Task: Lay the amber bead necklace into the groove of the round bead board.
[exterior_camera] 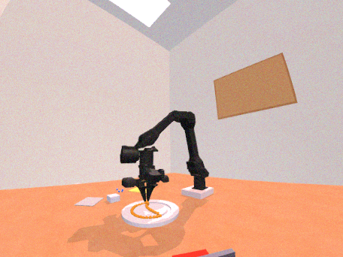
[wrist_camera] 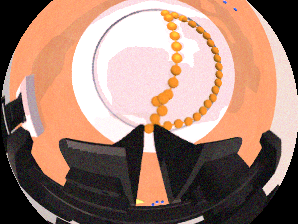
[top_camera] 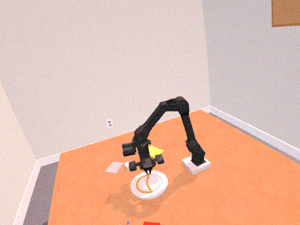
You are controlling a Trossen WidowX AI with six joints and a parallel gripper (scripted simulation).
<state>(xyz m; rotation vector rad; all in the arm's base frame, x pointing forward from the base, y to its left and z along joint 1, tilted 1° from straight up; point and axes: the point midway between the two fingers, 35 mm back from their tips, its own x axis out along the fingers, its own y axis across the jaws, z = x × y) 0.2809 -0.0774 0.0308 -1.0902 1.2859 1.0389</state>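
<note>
The amber bead necklace (top_camera: 137,185) (exterior_camera: 132,213) (wrist_camera: 176,46) lies on the round white bead board (top_camera: 166,184) (exterior_camera: 175,213) (wrist_camera: 82,70). In the wrist view one side of it curves along the right half of the ring groove, and the other side runs across the middle of the board, with beads bunched near the fingers. The left half of the groove shows bare. My gripper (top_camera: 149,174) (exterior_camera: 147,202) (wrist_camera: 149,127) points down at the board's edge, on the side near the yellow sheet. Its fingertips are shut on a bead of the necklace, low over the groove.
A yellow sheet (top_camera: 156,151) and a small white block (exterior_camera: 113,198) lie behind the board, with a pale square (top_camera: 114,167) (exterior_camera: 89,201) to the left. A red object (top_camera: 151,224) (exterior_camera: 189,253) and a grey bar (exterior_camera: 222,253) are at the front. Small blue bits (exterior_camera: 119,190) lie near the block.
</note>
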